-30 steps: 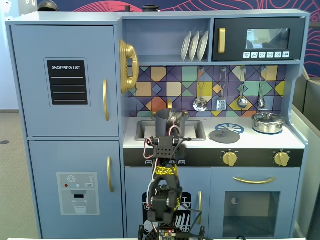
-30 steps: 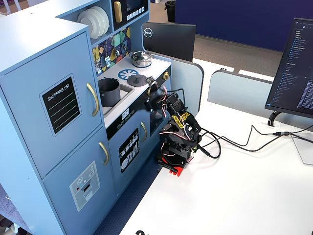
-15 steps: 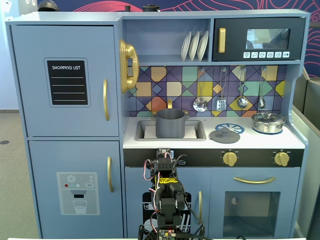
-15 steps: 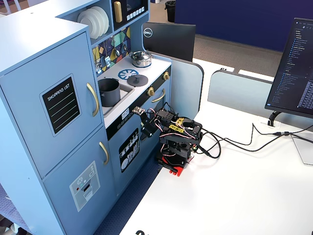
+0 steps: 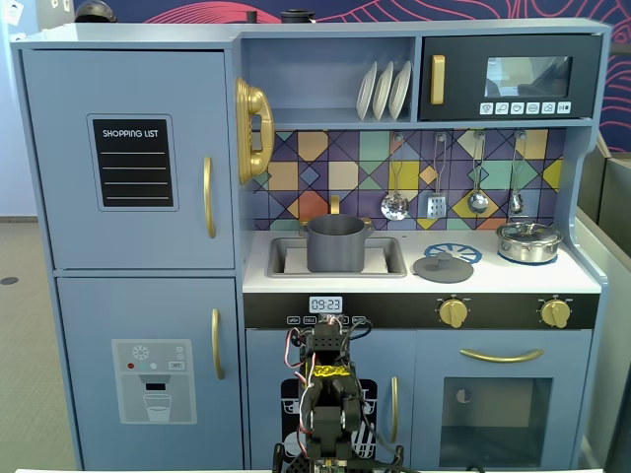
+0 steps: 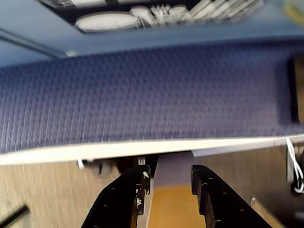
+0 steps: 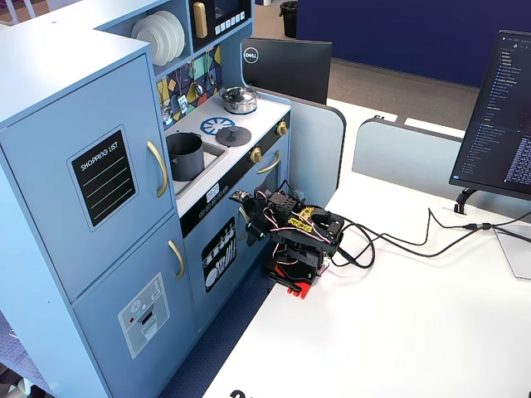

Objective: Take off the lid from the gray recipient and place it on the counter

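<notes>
Black and two-fingered, my hand (image 6: 168, 178) fills the wrist view's bottom edge, fingers parted a little with nothing between them, touching nothing. Up on the white flat worktop (image 5: 582, 276) of the blue toy kitchen, the round matte dark-gray lid (image 5: 443, 266) lies flat, at three o'clock from the matte dark-gray cylindrical pot (image 5: 337, 243), which stands uncovered in the sink.

The lid (image 5: 443, 265) lies on the counter (image 5: 493, 278), right of the gray recipient (image 5: 336, 243).
</notes>
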`<action>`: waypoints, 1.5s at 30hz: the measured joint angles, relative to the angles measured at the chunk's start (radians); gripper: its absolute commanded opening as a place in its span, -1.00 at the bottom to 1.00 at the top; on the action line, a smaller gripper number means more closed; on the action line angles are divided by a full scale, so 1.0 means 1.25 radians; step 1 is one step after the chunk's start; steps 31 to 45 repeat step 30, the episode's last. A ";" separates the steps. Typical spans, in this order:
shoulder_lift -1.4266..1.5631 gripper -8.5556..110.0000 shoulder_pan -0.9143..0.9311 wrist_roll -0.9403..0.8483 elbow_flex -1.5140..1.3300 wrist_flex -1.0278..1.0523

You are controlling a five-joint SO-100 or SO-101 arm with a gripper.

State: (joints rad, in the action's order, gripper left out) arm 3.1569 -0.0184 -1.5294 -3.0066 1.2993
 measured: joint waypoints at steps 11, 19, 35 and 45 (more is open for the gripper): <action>0.022 -0.80 0.022 -0.012 0.004 0.044; 0.022 -0.77 0.020 -0.012 0.004 0.044; 0.022 -0.75 0.020 -0.012 0.004 0.044; 0.022 -0.75 0.020 -0.012 0.004 0.044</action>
